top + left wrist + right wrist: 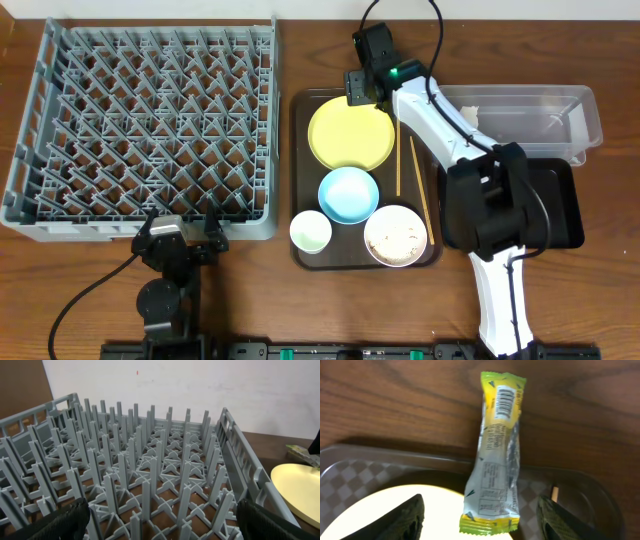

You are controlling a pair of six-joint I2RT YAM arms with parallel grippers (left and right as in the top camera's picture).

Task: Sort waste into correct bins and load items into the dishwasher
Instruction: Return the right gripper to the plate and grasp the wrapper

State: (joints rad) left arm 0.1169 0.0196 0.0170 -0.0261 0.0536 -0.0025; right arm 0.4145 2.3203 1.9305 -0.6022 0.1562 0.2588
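Right gripper [480,506] is spread wide, one finger on each side of the wrapper [497,455]. As far as I can see it isn't touching it, so nothing's pinched. The wrapper lies flat and lengthwise. Its far end with the barcode is on the bare table [395,400], its middle crosses the brown tray's [350,467] back rim, and its near end sits over the edge of the plate [390,512].

From above, that arm reaches over the tray's back edge, just beyond the plate [350,133]. In front of the plate are the blue bowl [348,193], the cup [310,232] and the white bowl [394,236] with rice bits in it. The chopsticks [400,165] are along the tray's right side. The clear bin [530,110] and black bin [565,205] are off to the right.

Left gripper [180,238] is parked at the rack's [140,120] near edge. It's also spread wide and holding nothing, just facing the pegs [150,485].
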